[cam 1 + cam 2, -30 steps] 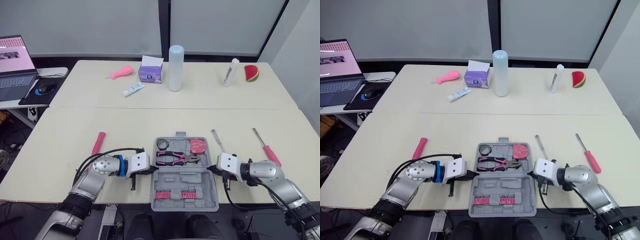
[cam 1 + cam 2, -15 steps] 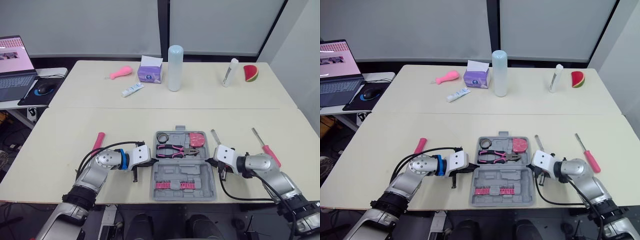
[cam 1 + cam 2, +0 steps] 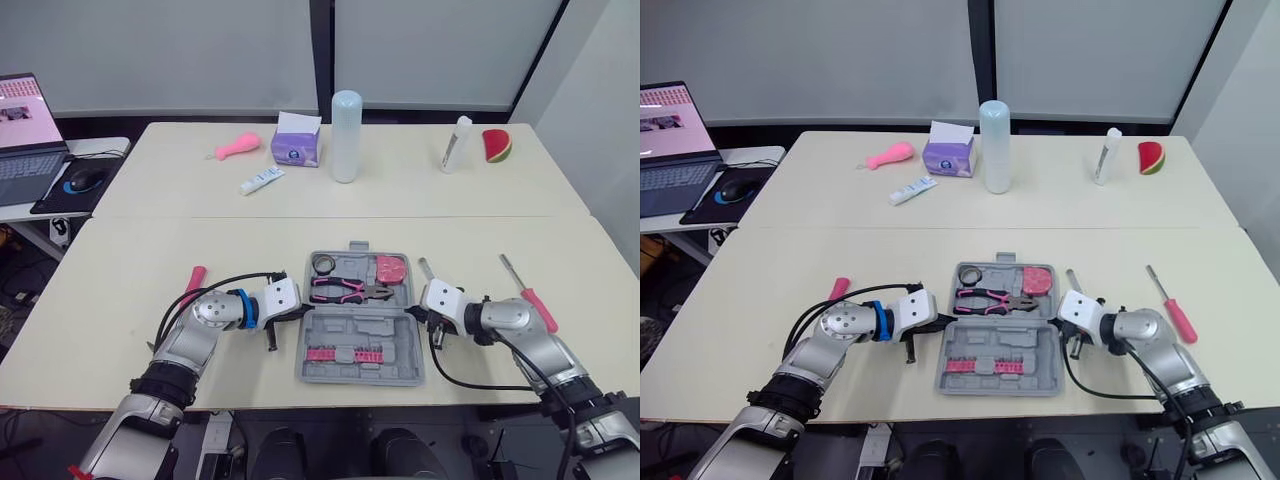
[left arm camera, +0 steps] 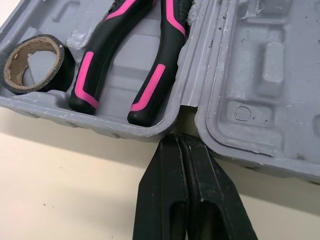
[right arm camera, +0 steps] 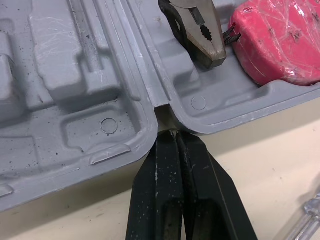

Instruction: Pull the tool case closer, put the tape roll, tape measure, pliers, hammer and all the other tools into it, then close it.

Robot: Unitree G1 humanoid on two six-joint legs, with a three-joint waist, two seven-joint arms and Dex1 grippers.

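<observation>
Tool case (image 3: 385, 335) open flat at table (image 3: 120, 250) front edge. Far half holds tape roll (image 3: 322, 263), pliers (image 3: 340, 291), tape measure (image 3: 391, 270). Left gripper (image 4: 179, 137) pressed together, tips at case's left hinge notch; right gripper (image 5: 173, 132) same at right notch. Pink handle (image 3: 192, 284) left of case, partly behind cable. Metal tool (image 3: 424, 268) right of case, near end hidden, kind unclear.

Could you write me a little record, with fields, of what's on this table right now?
Case: tool case, open flat
Inside: tape roll, pliers, tape measure
Outside: pink-handled tool on its left; screwdriver and metal tool on its right
Left gripper: shut, tips at case's left hinge gap
Right gripper: shut, tips at right hinge gap
</observation>
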